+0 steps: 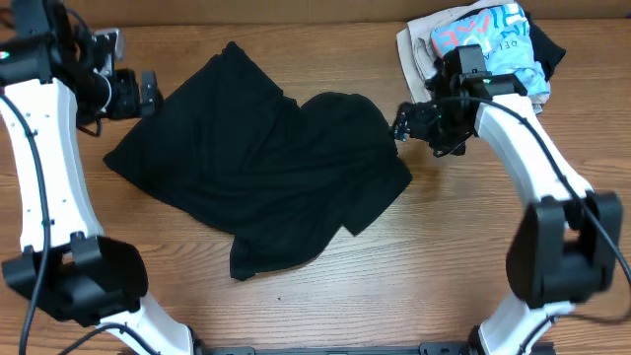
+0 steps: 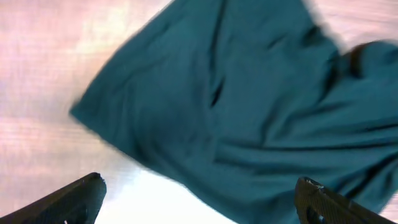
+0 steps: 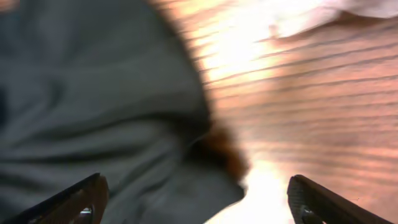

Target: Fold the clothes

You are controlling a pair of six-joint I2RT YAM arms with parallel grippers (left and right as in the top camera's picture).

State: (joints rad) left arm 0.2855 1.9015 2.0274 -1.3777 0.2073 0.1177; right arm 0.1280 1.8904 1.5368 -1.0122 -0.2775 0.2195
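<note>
Between left gripper [image 1: 155, 91] and right gripper [image 1: 400, 125], crumpled black shirt [image 1: 266, 168]

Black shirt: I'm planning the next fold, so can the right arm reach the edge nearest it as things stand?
Probably yes. The right gripper hangs open right at the edge of the shirt, with nothing lying between them. The pile of other clothes sits behind the arm, out of the way.

Between my black left fingers [image 2: 68, 199] and black right fingers [image 3: 323, 199], the shirt [image 1: 266, 168] is plain black. The table [image 1: 444, 266] beneath them is brown woodgrain. Beyond my right fingers, a pile [image 1: 483, 35] shows white and light blue, with red lettering.
</note>
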